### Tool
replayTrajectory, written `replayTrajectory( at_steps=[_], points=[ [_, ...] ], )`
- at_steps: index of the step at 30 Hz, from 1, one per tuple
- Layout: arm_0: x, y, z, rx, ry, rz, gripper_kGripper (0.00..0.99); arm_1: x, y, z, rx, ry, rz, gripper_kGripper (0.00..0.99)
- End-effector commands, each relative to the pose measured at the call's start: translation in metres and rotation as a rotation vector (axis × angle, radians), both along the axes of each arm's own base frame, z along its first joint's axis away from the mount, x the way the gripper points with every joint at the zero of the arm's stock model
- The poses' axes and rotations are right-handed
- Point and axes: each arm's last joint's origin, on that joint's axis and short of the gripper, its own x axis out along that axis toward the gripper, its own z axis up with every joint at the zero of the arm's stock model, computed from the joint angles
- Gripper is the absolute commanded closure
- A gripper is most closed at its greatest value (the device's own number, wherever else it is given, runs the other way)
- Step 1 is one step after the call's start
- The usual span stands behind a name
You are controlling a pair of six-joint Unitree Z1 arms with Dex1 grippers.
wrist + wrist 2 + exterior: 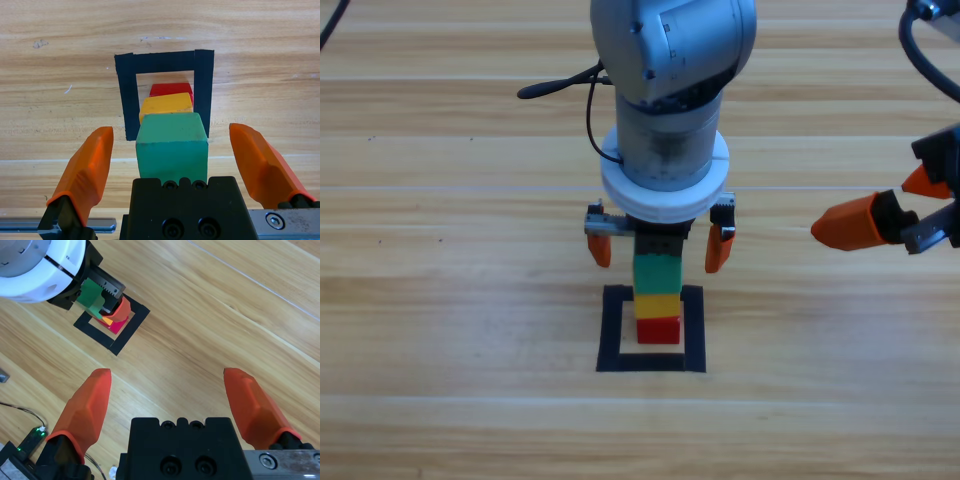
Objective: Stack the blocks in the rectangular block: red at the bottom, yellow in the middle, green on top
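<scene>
Three cubes stand stacked inside the black tape rectangular block (613,332): red (659,329) at the bottom, yellow (658,304) in the middle, green (658,272) on top. My left gripper (659,252) hangs over the stack, open. In the left wrist view the green cube (172,150) sits between the spread jaws of the left gripper (171,132) with a gap on each side, and yellow (166,104) and red (170,89) show beyond it inside the rectangular block (129,100). My right gripper (865,205) waits open at the right edge.
In the right wrist view the right gripper (170,375) looks down on bare wood, with the stack and the rectangular block (117,342) far off at the upper left. A black cable (555,88) lies behind the left arm.
</scene>
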Motion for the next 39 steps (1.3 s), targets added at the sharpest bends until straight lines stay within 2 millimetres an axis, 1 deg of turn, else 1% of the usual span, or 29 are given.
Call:
replayTrajectory(
  at_steps=[1,2,4,6,7,8,10,11,12,14,16,18,20,22,24,27,39],
  points=[
    [0.001,0.011,0.022,-0.02,-0.038,0.029,0.0,0.001,-0.011,-0.009,-0.038,0.008,-0.016,0.0],
    [-0.008,0.012,0.041,-0.036,-0.075,0.03,0.0,0.001,-0.011,-0.009,-0.039,0.006,-0.01,0.0],
    [-0.035,0.02,0.086,-0.088,-0.179,0.014,0.0,0.001,-0.01,-0.008,-0.037,0.007,-0.002,0.0],
    [-0.062,0.026,0.12,-0.113,-0.292,-0.009,0.0,0.001,-0.01,-0.008,-0.037,0.006,0.004,0.0],
    [-0.072,0.029,0.13,-0.122,-0.326,-0.019,0.0,0.001,-0.01,-0.008,-0.038,0.005,0.008,0.0],
    [-0.086,0.032,0.142,-0.126,-0.379,-0.037,0.0,0.001,-0.01,-0.008,-0.039,0.005,0.013,0.0],
    [-0.107,0.039,0.159,-0.132,-0.448,-0.073,0.0,0.001,-0.009,-0.008,-0.039,0.007,0.022,0.0],
    [-0.117,0.043,0.165,-0.128,-0.473,-0.091,0.0,0.002,-0.008,-0.009,-0.044,0.008,0.024,0.0],
    [-0.128,0.05,0.166,-0.117,-0.488,-0.11,0.0,0.003,-0.007,-0.011,-0.049,0.01,0.027,0.0],
    [-0.149,0.063,0.158,-0.1,-0.507,-0.15,0.0,0.004,-0.005,-0.013,-0.058,0.012,0.031,0.0],
    [-0.167,0.082,0.144,-0.115,-0.531,-0.185,0.0,0.004,-0.005,-0.013,-0.055,0.018,0.037,0.0],
    [-0.184,0.109,0.127,-0.128,-0.552,-0.211,0.0,0.004,-0.004,-0.013,-0.053,0.021,0.042,0.0],
    [-0.197,0.143,0.106,-0.14,-0.568,-0.228,0.0,0.004,-0.004,-0.014,-0.055,0.023,0.042,0.0],
    [-0.202,0.164,0.092,-0.152,-0.581,-0.25,0.0,0.004,-0.004,-0.014,-0.057,0.022,0.045,0.0],
    [-0.204,0.173,0.086,-0.154,-0.59,-0.263,0.0,0.004,-0.004,-0.014,-0.057,0.022,0.047,0.0],
    [-0.206,0.178,0.08,-0.151,-0.598,-0.278,0.0,0.004,-0.004,-0.014,-0.059,0.023,0.05,0.0],
    [-0.21,0.197,0.07,-0.158,-0.614,-0.285,0.0,0.003,-0.004,-0.015,-0.061,0.025,0.055,0.0]
  ],
)
